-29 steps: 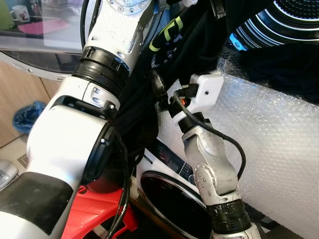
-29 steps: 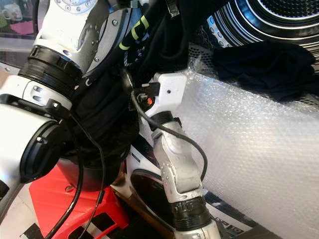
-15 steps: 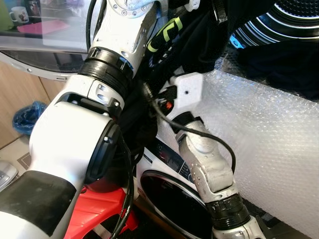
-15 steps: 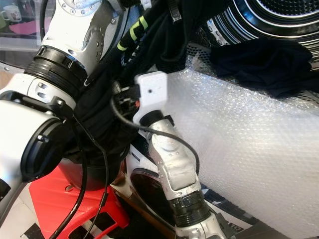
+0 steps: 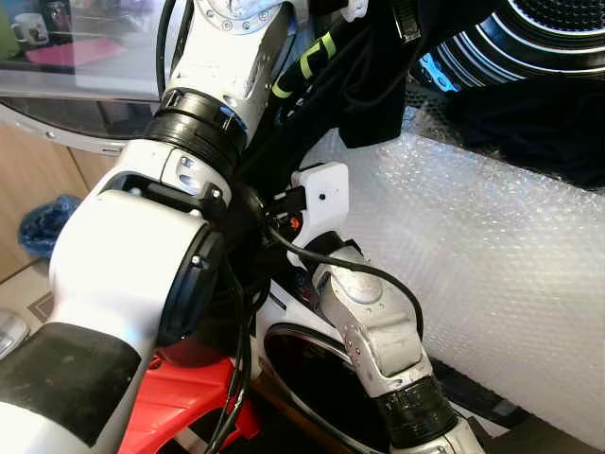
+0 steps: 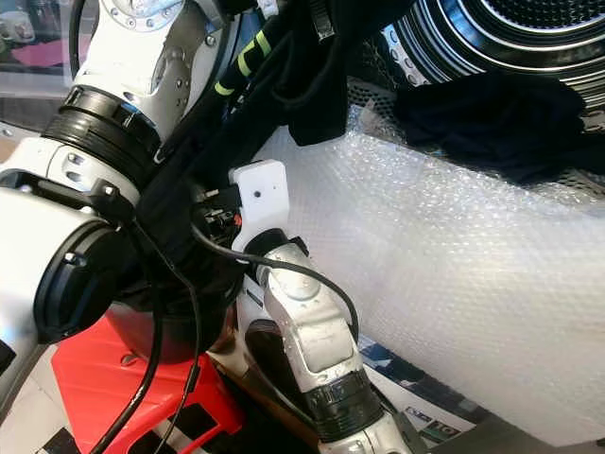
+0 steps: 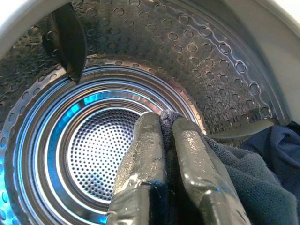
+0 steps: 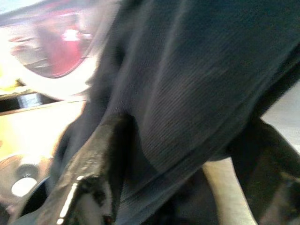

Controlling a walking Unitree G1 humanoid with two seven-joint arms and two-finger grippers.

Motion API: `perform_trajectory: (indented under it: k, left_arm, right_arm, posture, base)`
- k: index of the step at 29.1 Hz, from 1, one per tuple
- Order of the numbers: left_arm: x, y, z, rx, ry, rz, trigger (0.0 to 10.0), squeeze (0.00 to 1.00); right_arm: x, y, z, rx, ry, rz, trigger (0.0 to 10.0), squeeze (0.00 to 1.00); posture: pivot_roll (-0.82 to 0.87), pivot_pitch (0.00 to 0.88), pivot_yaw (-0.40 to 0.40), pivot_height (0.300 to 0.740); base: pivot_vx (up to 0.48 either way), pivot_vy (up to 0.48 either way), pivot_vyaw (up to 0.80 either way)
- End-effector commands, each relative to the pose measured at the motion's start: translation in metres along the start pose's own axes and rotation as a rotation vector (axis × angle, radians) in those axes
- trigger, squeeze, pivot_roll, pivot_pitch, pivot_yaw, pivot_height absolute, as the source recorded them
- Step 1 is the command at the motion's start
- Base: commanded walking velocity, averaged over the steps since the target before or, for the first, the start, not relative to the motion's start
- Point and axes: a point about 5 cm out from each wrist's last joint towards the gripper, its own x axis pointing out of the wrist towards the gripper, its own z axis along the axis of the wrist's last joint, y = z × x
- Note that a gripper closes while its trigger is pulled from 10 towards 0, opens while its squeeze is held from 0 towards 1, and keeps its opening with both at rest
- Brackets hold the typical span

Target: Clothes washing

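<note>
**Dark clothes going into the drum**

My left gripper (image 7: 161, 136) has its jaws pinching dark cloth (image 7: 243, 187) inside the washer drum (image 7: 93, 154). My right gripper (image 8: 187, 154) has its jaws spread around a dark garment (image 8: 187, 84) hanging between the arms. More dark clothing (image 6: 492, 118) lies on the drum's rim, above bubble wrap (image 6: 473, 265).

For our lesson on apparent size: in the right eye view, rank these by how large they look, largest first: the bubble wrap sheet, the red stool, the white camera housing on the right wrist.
1. bubble wrap sheet, largest by far.
2. red stool, partly hidden behind the left arm, so its full extent is unsure.
3. white camera housing, smallest, though it sits nearest the camera.
</note>
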Motion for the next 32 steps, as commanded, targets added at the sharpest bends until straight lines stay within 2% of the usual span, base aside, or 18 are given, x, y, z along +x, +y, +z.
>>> perform_trajectory:
  k: [1,5,6,9,11,12,13,14,18,20,23,27,28,29,30,32]
  left_arm:
    - [0.010,0.006,0.024,0.082,-0.101,-0.003,10.0,0.00]
    - [0.006,0.004,0.019,0.076,-0.090,0.002,10.0,0.00]
    - [0.006,0.004,0.019,0.076,-0.090,0.002,10.0,0.00]
    - [0.004,0.004,0.017,0.073,-0.081,0.006,10.0,0.00]
    - [0.003,0.004,0.015,0.073,-0.076,0.009,10.0,0.00]
    - [0.001,0.004,0.015,0.074,-0.072,0.012,10.0,0.00]
    - [0.001,0.004,0.014,0.075,-0.071,0.012,10.0,0.00]
    - [0.000,0.004,0.013,0.074,-0.070,0.016,10.0,0.00]
    - [-0.002,0.003,0.012,0.073,-0.064,0.019,10.0,0.00]
    - [-0.005,0.002,0.009,0.072,-0.056,0.023,10.0,0.00]
    - [-0.008,0.002,0.007,0.070,-0.050,0.031,10.0,0.00]
    - [-0.015,0.003,0.005,0.058,-0.044,0.063,10.0,0.00]
    - [-0.015,0.003,0.005,0.058,-0.044,0.063,10.0,0.00]
    - [-0.018,0.004,0.004,0.055,-0.044,0.072,10.0,0.00]
    - [-0.018,0.004,0.004,0.055,-0.044,0.072,10.0,0.00]
    - [-0.022,0.004,0.003,0.049,-0.041,0.087,10.0,0.00]
  right_arm:
    - [0.007,0.016,0.002,0.115,-0.001,0.017,0.0,0.00]
    - [0.007,0.004,0.019,0.251,-0.090,-0.024,0.0,0.00]
    - [0.007,0.004,0.019,0.251,-0.090,-0.024,0.0,0.00]
    - [0.007,-0.001,0.033,0.342,-0.156,-0.022,0.0,0.00]
    - [0.007,-0.006,0.047,0.414,-0.226,-0.017,0.0,0.00]
    - [0.007,-0.014,0.060,0.451,-0.280,-0.037,0.0,0.00]
    - [0.007,-0.016,0.063,0.454,-0.288,-0.043,0.0,0.00]
    - [0.005,-0.026,0.076,0.487,-0.356,-0.073,0.0,0.00]
    - [0.003,-0.036,0.088,0.492,-0.406,-0.091,0.0,0.00]
    - [-0.003,-0.049,0.106,0.507,-0.512,-0.122,0.0,0.00]
    - [-0.010,-0.055,0.117,0.525,-0.583,-0.118,0.0,0.00]
    - [-0.030,-0.066,0.139,0.553,-0.729,-0.064,0.0,0.00]
    - [-0.030,-0.066,0.139,0.553,-0.729,-0.064,0.0,0.00]
    - [-0.036,-0.077,0.144,0.552,-0.763,-0.097,0.0,0.00]
    - [-0.036,-0.077,0.144,0.552,-0.763,-0.097,0.0,0.00]
    - [-0.041,-0.089,0.149,0.552,-0.797,-0.153,0.0,0.00]
  posture:
    - [0.28,0.087,-0.103,0.740]
    - [0.29,0.091,-0.112,0.740]
    - [0.29,0.091,-0.112,0.740]
    - [0.29,0.090,-0.115,0.740]
    - [0.29,0.091,-0.120,0.740]
    - [0.29,0.089,-0.122,0.740]
    - [0.29,0.089,-0.124,0.740]
    - [0.29,0.089,-0.127,0.740]
    - [0.29,0.089,-0.130,0.740]
    - [0.29,0.090,-0.135,0.740]
    - [0.30,0.091,-0.136,0.740]
    - [0.30,0.096,-0.138,0.740]
    - [0.30,0.096,-0.138,0.740]
    - [0.30,0.098,-0.138,0.740]
    - [0.30,0.098,-0.138,0.740]
    - [0.29,0.101,-0.138,0.740]
  base:
    - [0.000,0.000,0.00]
    - [0.000,0.000,0.00]
    - [0.000,0.000,0.00]
    - [0.000,0.000,0.00]
    - [0.000,0.000,0.00]
    - [0.000,0.000,0.00]
    - [0.000,0.000,0.00]
    - [0.000,0.000,0.00]
    - [0.000,0.000,0.00]
    - [0.000,0.000,0.00]
    - [0.000,0.000,0.00]
    - [0.000,0.000,0.00]
    - [0.000,0.000,0.00]
    - [0.000,0.000,0.00]
    - [0.000,0.000,0.00]
    - [0.000,0.000,0.00]
